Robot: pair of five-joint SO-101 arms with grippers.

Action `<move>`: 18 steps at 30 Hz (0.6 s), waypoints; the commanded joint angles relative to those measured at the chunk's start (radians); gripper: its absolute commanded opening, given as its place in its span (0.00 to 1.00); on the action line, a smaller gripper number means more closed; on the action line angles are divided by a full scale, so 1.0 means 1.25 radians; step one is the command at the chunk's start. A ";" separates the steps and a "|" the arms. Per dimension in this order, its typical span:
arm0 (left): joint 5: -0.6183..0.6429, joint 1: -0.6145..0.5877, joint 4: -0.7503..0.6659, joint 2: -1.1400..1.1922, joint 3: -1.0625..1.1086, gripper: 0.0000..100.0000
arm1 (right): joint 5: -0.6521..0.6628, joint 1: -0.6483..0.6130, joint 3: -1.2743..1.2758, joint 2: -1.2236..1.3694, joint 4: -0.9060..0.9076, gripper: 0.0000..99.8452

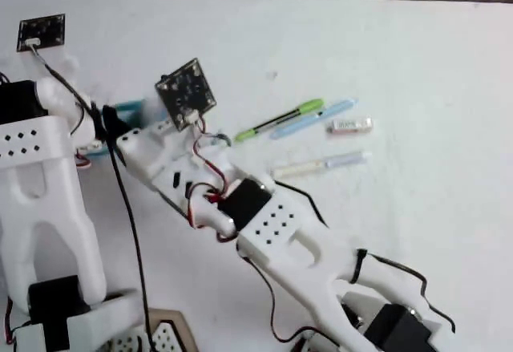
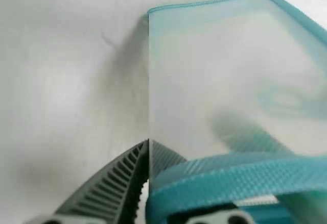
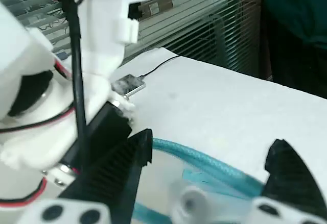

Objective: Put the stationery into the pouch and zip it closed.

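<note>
The pouch (image 2: 219,86) is translucent with a teal border and is held up at one edge above the white table. My left gripper (image 2: 148,146) is shut on the pouch's side edge, close to its teal zipper band (image 2: 230,178). My right gripper (image 3: 209,157) stands open just above the pouch's teal rim (image 3: 204,164), one finger on each side. From above, the pouch (image 1: 130,111) peeks out between both arms at the left. The stationery lies to the right of it: a green pen (image 1: 280,118), a blue pen (image 1: 314,118), a small white eraser (image 1: 350,125) and a pale pen (image 1: 321,163).
The right arm (image 1: 264,216) stretches diagonally from the front right toward the pouch, passing just in front of the pens. The left arm (image 1: 40,176) stands at the left edge. Bare white table (image 1: 417,55) lies at the back and right.
</note>
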 commanded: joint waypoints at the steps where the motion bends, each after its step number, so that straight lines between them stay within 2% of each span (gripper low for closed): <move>1: 0.009 -0.007 0.000 0.015 -0.005 0.02 | 0.009 -0.008 -0.014 -0.039 0.003 0.34; 5: 0.009 -0.007 0.000 0.015 -0.005 0.02 | 0.009 -0.006 -0.018 -0.042 0.003 0.34; 8: 0.009 -0.008 0.000 0.015 -0.004 0.02 | 0.007 0.047 -0.052 -0.060 0.003 0.34; 11: 0.009 -0.008 0.000 0.015 -0.004 0.02 | -0.009 0.182 -0.139 -0.077 0.034 0.33; 12: 0.009 -0.008 0.000 0.015 -0.004 0.02 | -0.045 0.245 -0.173 -0.077 0.056 0.31; 15: 0.009 -0.008 0.001 0.015 -0.002 0.02 | -0.145 0.422 -0.260 -0.035 0.159 0.20; 18: 0.009 -0.008 0.001 0.012 -0.004 0.02 | -0.124 0.526 -0.333 0.080 0.288 0.11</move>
